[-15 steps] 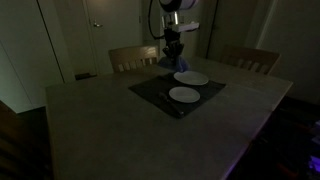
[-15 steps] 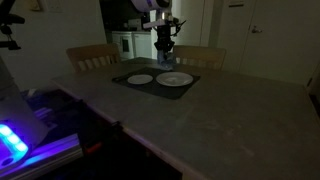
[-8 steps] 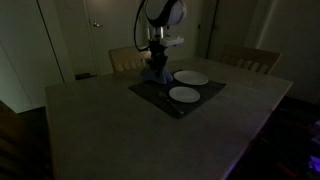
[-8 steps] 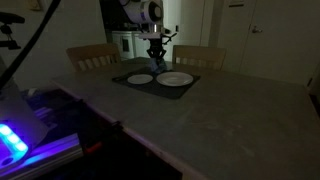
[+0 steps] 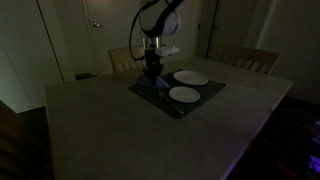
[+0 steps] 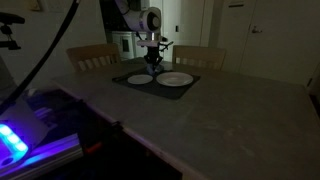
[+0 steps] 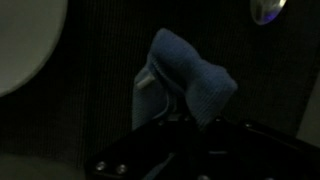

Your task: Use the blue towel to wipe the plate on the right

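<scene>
Two white plates lie on a dark placemat on the table. In both exterior views one plate lies to the right and the other plate lies beside it. My gripper hangs low over the mat, off both plates, at the mat's left part. In the wrist view my gripper is shut on the blue towel, which hangs bunched below the fingers. A plate's rim shows at the upper left of the wrist view.
Two wooden chairs stand at the table's far side. The room is dark. A blue-lit device sits at the lower left of an exterior view. The table's front edge runs close to the camera.
My arm has swung left from above the right-hand plate, carrying the blue towel, and lowered towards the mat's left part. The plates have not moved.
</scene>
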You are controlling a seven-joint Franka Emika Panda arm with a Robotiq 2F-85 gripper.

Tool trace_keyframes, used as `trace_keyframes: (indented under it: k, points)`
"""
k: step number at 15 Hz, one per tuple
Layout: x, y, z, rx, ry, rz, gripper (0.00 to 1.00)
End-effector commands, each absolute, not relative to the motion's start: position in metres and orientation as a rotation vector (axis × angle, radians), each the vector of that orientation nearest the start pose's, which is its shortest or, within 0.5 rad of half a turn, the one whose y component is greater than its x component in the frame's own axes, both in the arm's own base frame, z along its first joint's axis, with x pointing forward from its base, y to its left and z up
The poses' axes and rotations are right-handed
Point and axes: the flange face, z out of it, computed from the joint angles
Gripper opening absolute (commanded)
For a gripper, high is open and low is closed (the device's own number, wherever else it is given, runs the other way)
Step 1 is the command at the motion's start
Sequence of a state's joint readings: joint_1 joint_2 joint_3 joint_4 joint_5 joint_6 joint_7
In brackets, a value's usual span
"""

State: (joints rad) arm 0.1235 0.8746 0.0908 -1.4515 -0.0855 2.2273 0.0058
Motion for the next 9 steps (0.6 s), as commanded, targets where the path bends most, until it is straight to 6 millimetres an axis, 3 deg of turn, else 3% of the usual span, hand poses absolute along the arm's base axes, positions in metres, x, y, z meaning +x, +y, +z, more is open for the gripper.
trace_keyframes:
  k: [1,6,9]
  points:
    - [0.702,0.128,0.170,-3.107,-0.359,0.130,0.36]
    - [0.703,0.131,0.215,-3.076,-0.454,0.078,0.70]
    - [0.704,0.135,0.229,-3.023,-0.541,0.061,0.90]
